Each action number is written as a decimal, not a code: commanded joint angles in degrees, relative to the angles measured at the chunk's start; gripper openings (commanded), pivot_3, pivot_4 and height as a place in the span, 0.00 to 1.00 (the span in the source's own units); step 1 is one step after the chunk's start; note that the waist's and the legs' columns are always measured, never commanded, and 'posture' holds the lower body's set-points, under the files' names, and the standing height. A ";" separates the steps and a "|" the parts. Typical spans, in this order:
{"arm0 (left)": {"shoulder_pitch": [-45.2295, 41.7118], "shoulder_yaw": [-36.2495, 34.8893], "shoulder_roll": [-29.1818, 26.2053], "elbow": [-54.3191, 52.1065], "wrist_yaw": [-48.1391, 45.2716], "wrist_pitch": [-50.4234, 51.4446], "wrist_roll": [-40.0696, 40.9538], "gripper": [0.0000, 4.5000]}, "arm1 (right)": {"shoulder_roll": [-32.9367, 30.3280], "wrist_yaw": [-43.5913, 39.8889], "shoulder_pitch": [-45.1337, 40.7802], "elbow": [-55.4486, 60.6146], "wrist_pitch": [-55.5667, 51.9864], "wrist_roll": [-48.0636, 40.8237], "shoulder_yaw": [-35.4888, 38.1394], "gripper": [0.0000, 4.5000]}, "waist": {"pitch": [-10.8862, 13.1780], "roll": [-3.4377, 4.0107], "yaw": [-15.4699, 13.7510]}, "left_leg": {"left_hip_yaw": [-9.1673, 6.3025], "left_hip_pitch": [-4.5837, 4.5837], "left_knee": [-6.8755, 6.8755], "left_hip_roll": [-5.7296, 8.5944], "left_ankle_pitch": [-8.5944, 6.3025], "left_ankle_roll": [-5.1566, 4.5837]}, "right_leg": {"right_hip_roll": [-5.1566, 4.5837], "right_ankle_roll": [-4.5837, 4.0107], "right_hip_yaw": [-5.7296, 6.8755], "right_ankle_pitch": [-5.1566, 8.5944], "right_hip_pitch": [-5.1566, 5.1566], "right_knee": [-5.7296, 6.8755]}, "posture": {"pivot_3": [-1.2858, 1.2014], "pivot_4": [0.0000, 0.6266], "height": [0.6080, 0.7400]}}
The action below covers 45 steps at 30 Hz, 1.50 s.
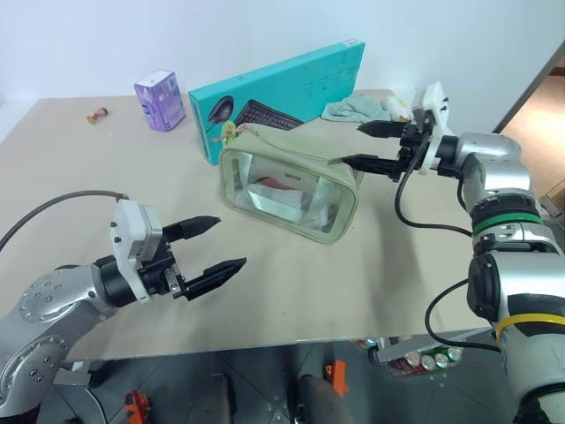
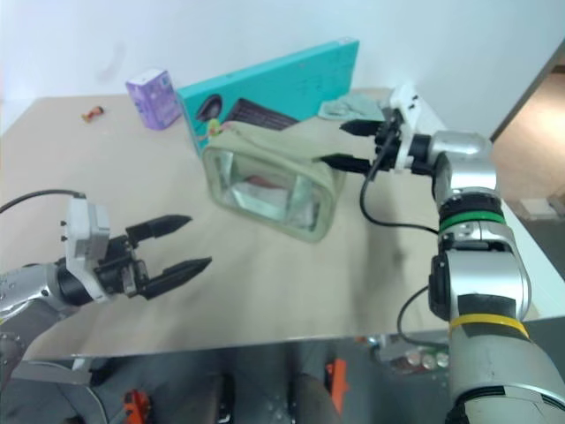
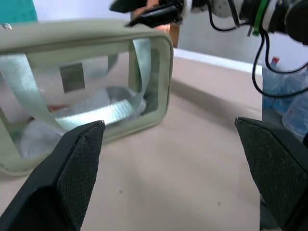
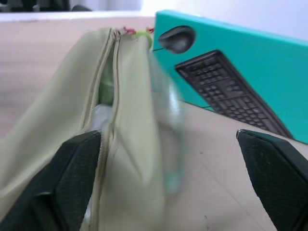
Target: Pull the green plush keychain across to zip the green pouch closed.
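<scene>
The green pouch (image 1: 291,190) lies on the table's middle, its clear side panel facing me. Its top zipper (image 4: 107,96) gapes along the pouch. The green plush keychain (image 1: 231,131) with its red cord hangs at the pouch's far left end, against the keyboard box. My right gripper (image 1: 366,146) is open at the pouch's right end, with nothing between its fingers. The lower fingertip is close to the pouch's top edge. My left gripper (image 1: 228,242) is open in front of the pouch, well apart from it and pointing toward it.
A long teal keyboard box (image 1: 282,88) stands right behind the pouch. A pale teal cloth (image 1: 353,109) lies behind my right gripper. A purple box (image 1: 161,100) and a small red item (image 1: 97,114) sit at the back left. Cans (image 1: 424,360) show below the table's front edge.
</scene>
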<state>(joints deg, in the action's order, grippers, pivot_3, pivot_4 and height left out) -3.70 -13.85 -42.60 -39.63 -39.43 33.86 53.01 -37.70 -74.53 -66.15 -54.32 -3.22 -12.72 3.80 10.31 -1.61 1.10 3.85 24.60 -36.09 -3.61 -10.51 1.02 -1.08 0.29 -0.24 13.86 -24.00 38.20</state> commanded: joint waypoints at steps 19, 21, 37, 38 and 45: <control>-10.24 4.78 -4.29 8.78 -15.13 0.18 -1.95 1.00 | 5.33 34.89 32.91 75.54 -39.14 -20.58 6.94 1.00 | -0.01 -0.01 0.08 | 0.00 -0.02 -0.29 -0.09 0.11 0.08 | 0.17 0.40 -0.39 0.03 -0.17 0.34 | 0.52 0.24 1.00; -10.32 4.85 -4.04 8.72 -15.15 0.13 -2.14 1.00 | 5.35 34.79 34.00 74.02 -37.48 -19.59 6.15 1.00 | -0.02 -0.02 0.07 | 0.02 -0.01 -0.30 -0.03 0.11 0.07 | 0.13 0.44 -0.50 0.01 -0.19 0.33 | 0.52 0.24 1.00; -8.23 4.03 -2.61 5.96 -12.63 0.51 -2.48 1.00 | 5.33 32.81 35.97 67.31 -31.41 -15.73 2.51 0.44 | -0.02 -0.02 0.08 | 0.05 0.05 -0.29 -0.07 0.09 0.03 | 0.22 0.51 -0.57 -0.02 -0.24 0.27 | 0.52 0.24 1.00; -8.21 3.99 -2.62 5.93 -12.47 0.54 -2.45 1.00 | 5.36 32.66 35.87 67.06 -31.33 -15.70 2.36 0.36 | -0.01 -0.02 0.08 | 0.04 0.04 -0.29 -0.07 0.09 0.03 | 0.22 0.51 -0.59 -0.03 -0.24 0.27 | 0.52 0.24 1.00; -8.09 3.86 -2.63 5.95 -11.44 0.60 -2.55 1.00 | 4.70 30.15 35.23 65.08 -29.41 -14.23 0.23 0.01 | -0.02 -0.02 0.16 | 0.05 0.03 -0.29 -0.08 0.09 0.03 | 0.24 0.50 -0.60 -0.03 -0.24 0.27 | 0.52 0.24 1.00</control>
<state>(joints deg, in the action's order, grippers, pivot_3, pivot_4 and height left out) -11.95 -8.81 -45.39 -32.10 -51.30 34.85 50.22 -32.41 -43.15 -29.83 10.36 -34.04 -27.20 4.81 10.30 -1.63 1.27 3.89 24.63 -36.38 -3.69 -10.42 1.05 -0.82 0.78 -0.85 13.82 -24.24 38.47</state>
